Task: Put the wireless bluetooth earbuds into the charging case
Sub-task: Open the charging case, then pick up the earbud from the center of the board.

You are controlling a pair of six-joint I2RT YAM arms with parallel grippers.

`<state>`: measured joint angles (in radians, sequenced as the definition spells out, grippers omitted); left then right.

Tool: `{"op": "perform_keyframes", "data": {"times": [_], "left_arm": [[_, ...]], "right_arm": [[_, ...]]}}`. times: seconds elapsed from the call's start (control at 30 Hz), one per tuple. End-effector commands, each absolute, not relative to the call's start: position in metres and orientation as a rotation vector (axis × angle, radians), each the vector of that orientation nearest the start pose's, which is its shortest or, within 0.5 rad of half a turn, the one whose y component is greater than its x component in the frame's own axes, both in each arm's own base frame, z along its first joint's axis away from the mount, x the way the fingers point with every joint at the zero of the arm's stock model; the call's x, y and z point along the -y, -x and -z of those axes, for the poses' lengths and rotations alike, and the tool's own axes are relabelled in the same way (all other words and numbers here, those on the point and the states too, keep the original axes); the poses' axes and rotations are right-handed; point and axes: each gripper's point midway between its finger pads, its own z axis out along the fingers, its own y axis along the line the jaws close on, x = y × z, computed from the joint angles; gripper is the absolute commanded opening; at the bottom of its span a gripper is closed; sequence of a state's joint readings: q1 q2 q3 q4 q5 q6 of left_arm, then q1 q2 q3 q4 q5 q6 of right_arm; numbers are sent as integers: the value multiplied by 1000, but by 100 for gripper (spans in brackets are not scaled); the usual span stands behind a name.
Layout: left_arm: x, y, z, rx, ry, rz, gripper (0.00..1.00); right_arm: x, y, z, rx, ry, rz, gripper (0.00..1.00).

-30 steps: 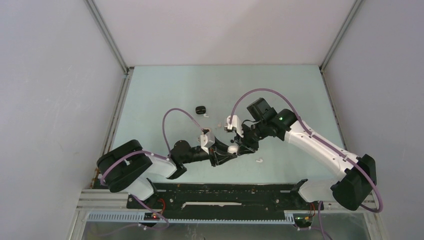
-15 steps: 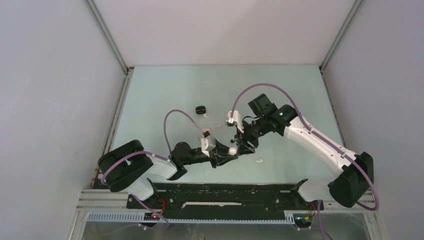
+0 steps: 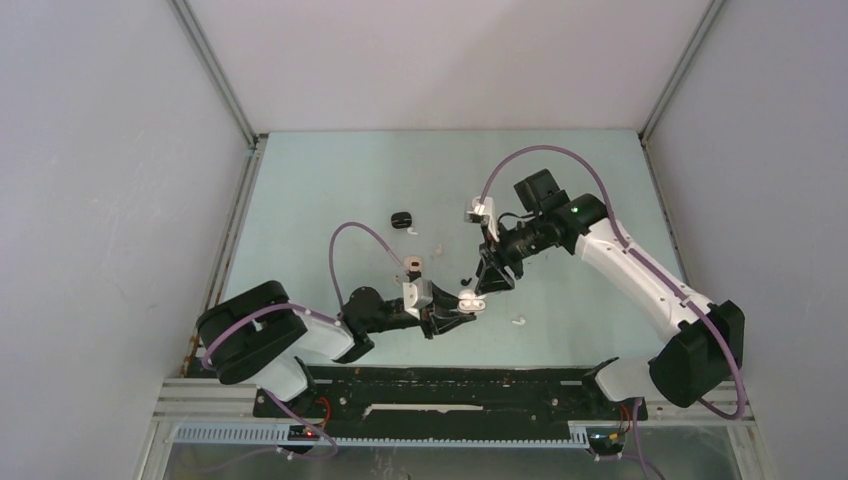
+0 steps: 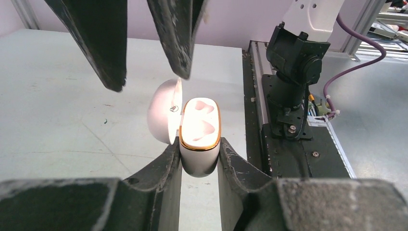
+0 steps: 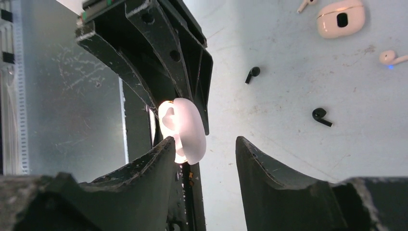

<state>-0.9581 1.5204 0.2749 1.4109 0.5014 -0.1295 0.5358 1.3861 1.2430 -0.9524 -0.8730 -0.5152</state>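
My left gripper (image 3: 460,310) is shut on a white charging case (image 4: 199,139) with a gold rim. It holds the case upright with the lid (image 4: 163,108) swung open and both sockets empty. My right gripper (image 3: 487,283) is open and empty just above the case, and its fingers (image 4: 110,48) hang over the lid. In the right wrist view the case (image 5: 187,127) sits by my right gripper's (image 5: 204,156) left finger. Two black earbuds (image 5: 252,73) (image 5: 321,115) and a white earbud (image 5: 392,57) lie on the table beyond.
A pale closed case (image 5: 340,18) lies on the table, also seen from above (image 3: 415,265). A black case (image 3: 402,218) with a white bud (image 3: 413,231) beside it lies farther back. Another white bud (image 3: 519,321) lies near the front rail (image 3: 450,380).
My right wrist has swung back and to the right while its fingers stay by the case. The left gripper has stayed almost still with the case.
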Motion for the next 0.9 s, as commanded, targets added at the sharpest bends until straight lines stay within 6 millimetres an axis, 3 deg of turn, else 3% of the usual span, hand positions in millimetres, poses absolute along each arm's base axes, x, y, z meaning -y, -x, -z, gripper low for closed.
{"op": "perform_keyframes", "data": {"times": [0.0,0.1,0.2,0.27,0.33,0.43,0.5,0.57,0.7,0.87], "left_arm": [[355,-139,-175,-1100,-1005,1214,1],[355,-142,-178,-1110,-978,1220,1],[350,-150,-180,-1134,-920,1193,0],[346,-157,-182,-1151,-874,1173,0],[340,-166,-185,-1172,-823,1149,0],[331,-178,-189,-1188,-748,1104,0],[326,-183,-190,-1192,-710,1077,0],[322,-186,-191,-1190,-691,1059,0],[319,-187,-193,-1186,-676,1049,0],[315,-188,-195,-1181,-662,1029,0]], "right_arm": [[-251,-186,-237,-1875,1404,-1240,52],[-240,-191,-247,-1853,1353,-1254,53],[-218,-200,-242,-1902,1307,-1160,51],[-198,-212,-225,-2002,1233,-1042,48],[-179,-226,-203,-2128,1106,-929,38],[-164,-228,-170,-2279,918,-912,29],[-156,-221,-139,-2395,873,-849,29],[-144,-224,-119,-2511,819,-741,35],[-135,-226,-102,-2698,667,-660,48],[-130,-215,-69,-2896,551,-594,47]]}}
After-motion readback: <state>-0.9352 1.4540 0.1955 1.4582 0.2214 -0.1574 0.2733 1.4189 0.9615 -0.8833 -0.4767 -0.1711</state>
